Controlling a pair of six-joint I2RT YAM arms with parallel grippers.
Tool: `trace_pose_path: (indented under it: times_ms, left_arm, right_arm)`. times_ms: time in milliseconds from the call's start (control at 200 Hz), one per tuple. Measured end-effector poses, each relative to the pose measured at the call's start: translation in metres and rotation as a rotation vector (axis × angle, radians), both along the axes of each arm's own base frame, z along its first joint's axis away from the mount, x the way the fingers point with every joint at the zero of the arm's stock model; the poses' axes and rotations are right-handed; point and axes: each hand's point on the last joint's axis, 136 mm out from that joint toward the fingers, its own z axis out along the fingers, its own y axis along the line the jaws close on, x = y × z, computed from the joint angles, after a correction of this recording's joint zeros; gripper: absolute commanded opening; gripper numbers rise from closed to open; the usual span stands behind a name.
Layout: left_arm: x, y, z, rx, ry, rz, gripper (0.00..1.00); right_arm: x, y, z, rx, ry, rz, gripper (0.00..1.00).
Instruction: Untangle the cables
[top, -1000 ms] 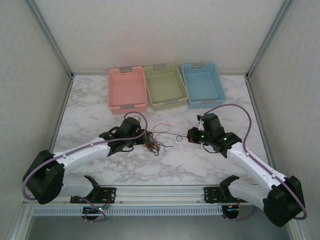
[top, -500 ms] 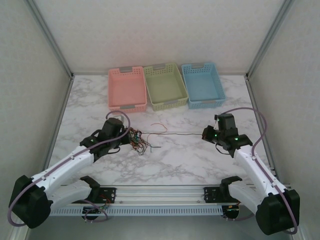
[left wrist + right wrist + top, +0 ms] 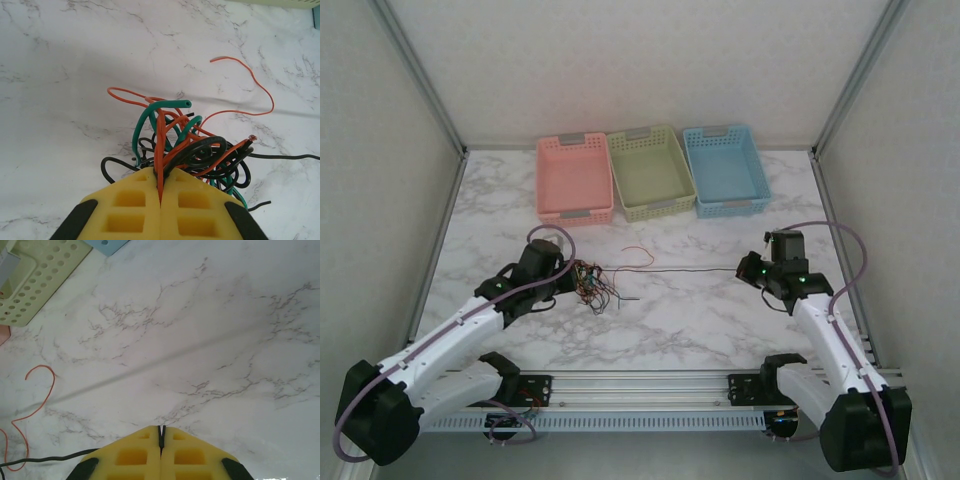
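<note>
The cables are a knot [image 3: 597, 285] of thin red-orange, teal and black wires on the marble table, left of centre. My left gripper [image 3: 572, 278] is at the knot's left side. In the left wrist view its yellow fingers [image 3: 135, 200] are shut on an orange wire and black strands at the edge of the knot [image 3: 192, 147]. One black cable [image 3: 680, 270] runs straight to the right from the knot to my right gripper [image 3: 746, 268]. In the right wrist view the right gripper [image 3: 161, 431] is shut on that black cable's end. A loose orange wire [image 3: 638, 254] curls beside the knot.
Three baskets stand in a row at the back: pink [image 3: 575, 213], green [image 3: 656, 208] and blue [image 3: 732, 205]. The green basket's corner [image 3: 35, 275] shows at the top left of the right wrist view. White walls with metal rails close in both sides of the table.
The two grippers have drawn apart. The left one dragged the knot to the left; the right one moved right, and the black cable now stretches long and straight between them.
</note>
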Motion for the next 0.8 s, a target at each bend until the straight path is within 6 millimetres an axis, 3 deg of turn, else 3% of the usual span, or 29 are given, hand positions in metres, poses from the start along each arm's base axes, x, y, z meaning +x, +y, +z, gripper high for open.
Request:
trace_pose_path:
  times_ms: [370,701,756,801]
  left_arm:
    - [-0.003,0.001,0.000,0.008,0.002,-0.017,0.00]
    - [-0.003,0.001,-0.001,0.012,0.003,-0.023,0.00]
    - [-0.004,0.000,-0.003,0.009,0.005,-0.029,0.00]
    - [-0.005,0.000,-0.005,0.007,0.012,-0.036,0.00]
  right_arm:
    - [0.000,-0.023,-0.005,-0.002,0.018,-0.080,0.00]
    - [-0.001,-0.021,-0.005,0.014,0.025,-0.072,0.00]
    - [0.000,-0.017,-0.003,0.035,0.020,-0.059,0.10]
    - [0.001,-0.013,0.000,0.060,0.012,-0.045,0.25]
